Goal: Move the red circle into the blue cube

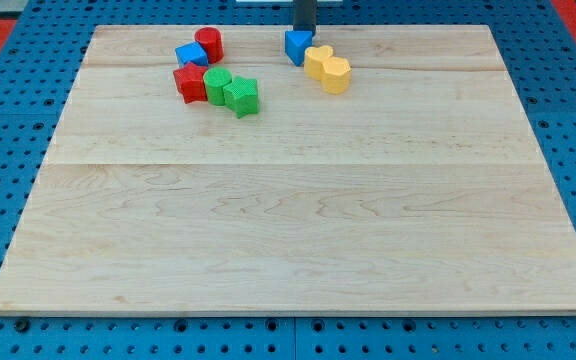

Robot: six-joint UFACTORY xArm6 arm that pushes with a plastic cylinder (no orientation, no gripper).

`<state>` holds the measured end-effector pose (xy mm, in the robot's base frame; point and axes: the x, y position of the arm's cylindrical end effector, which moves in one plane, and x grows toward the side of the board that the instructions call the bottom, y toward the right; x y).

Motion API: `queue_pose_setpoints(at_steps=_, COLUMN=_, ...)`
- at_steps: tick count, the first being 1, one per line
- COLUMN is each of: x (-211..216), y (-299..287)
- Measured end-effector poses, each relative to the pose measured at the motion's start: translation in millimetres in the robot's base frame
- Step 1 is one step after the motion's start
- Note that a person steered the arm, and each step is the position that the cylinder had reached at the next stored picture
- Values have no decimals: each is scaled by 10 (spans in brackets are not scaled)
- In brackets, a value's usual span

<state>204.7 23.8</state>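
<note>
The red circle (pixel 209 43) stands near the view's top, left of centre. It touches the blue cube (pixel 190 55), which sits just below and left of it. My tip (pixel 305 31) is at the view's top centre, well to the right of both. It sits right behind a second blue block (pixel 298 47), a pointed shape, and its very end is partly hidden by that block.
A red block (pixel 190 83) lies below the blue cube. Two green blocks (pixel 218 85) (pixel 241 96) sit to its right, touching. Two yellow blocks (pixel 318 62) (pixel 335 74) lie right of the pointed blue block. The wooden board (pixel 298 220) rests on a blue pegboard.
</note>
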Motion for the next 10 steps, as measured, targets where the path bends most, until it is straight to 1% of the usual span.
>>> queue_pose_setpoints(at_steps=2, x=114, y=117)
queue_pose_setpoints(at_steps=3, x=-19, y=-518)
queue_pose_setpoints(at_steps=4, x=-35, y=-1346)
queue_pose_setpoints(at_steps=5, x=-65, y=-1863)
queue_pose_setpoints(at_steps=6, x=130, y=-2242)
queue_pose_setpoints(at_steps=7, x=375, y=-2242)
queue_pose_setpoints(at_steps=8, x=451, y=-2251)
queue_pose_setpoints(at_steps=10, x=451, y=-2581)
